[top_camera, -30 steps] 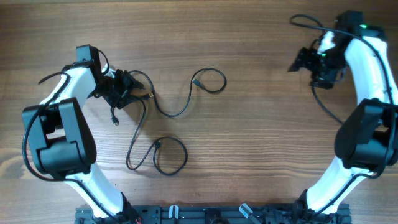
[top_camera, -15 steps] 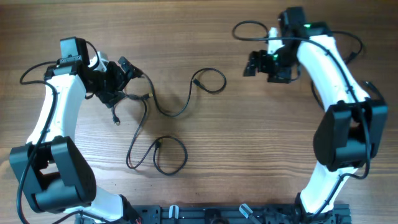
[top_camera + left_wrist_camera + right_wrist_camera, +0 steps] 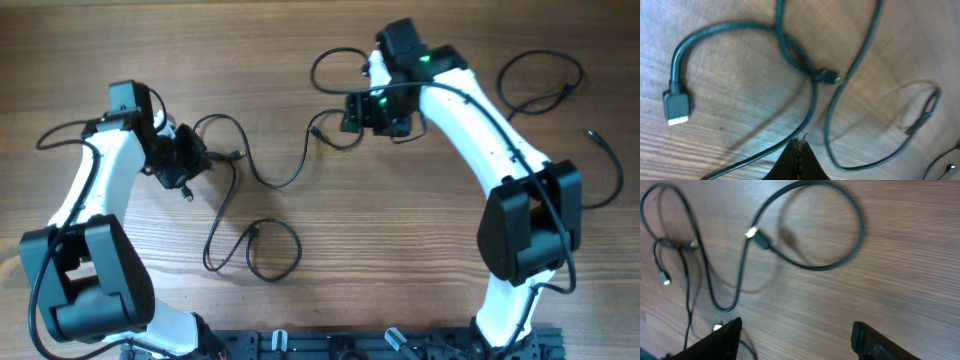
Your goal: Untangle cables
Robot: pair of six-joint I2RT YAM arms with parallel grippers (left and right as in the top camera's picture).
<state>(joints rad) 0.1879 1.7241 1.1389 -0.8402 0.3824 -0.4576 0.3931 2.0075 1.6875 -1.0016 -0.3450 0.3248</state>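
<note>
Thin black cables lie loose on the wooden table. One cable [image 3: 275, 184] curves from my left gripper [image 3: 186, 162] to a loop with a plug end [image 3: 316, 130] near the middle. A second cable forms a loop near the front, with its plug [image 3: 254, 232] inside. In the left wrist view my left gripper [image 3: 800, 145] is shut; a cable [image 3: 810, 107] runs just past its tips, near a crossing [image 3: 822, 76] and a flat plug [image 3: 676, 106]. My right gripper [image 3: 352, 110] hovers by the middle loop. It [image 3: 797, 330] is open and empty above the looped cable [image 3: 855, 235] and plug [image 3: 758, 237].
A third loose cable lies on the table at the right: a loop [image 3: 540, 80] at the back right, a plug end at the right edge. A thicker black arm wire makes another loop [image 3: 335, 62] behind the right gripper. The left arm's wire [image 3: 60, 135] arcs at the far left.
The right arm has swung from the far right edge leftward to the middle cable loop. The left gripper was open and has now shut near the bunched cable ends.
</note>
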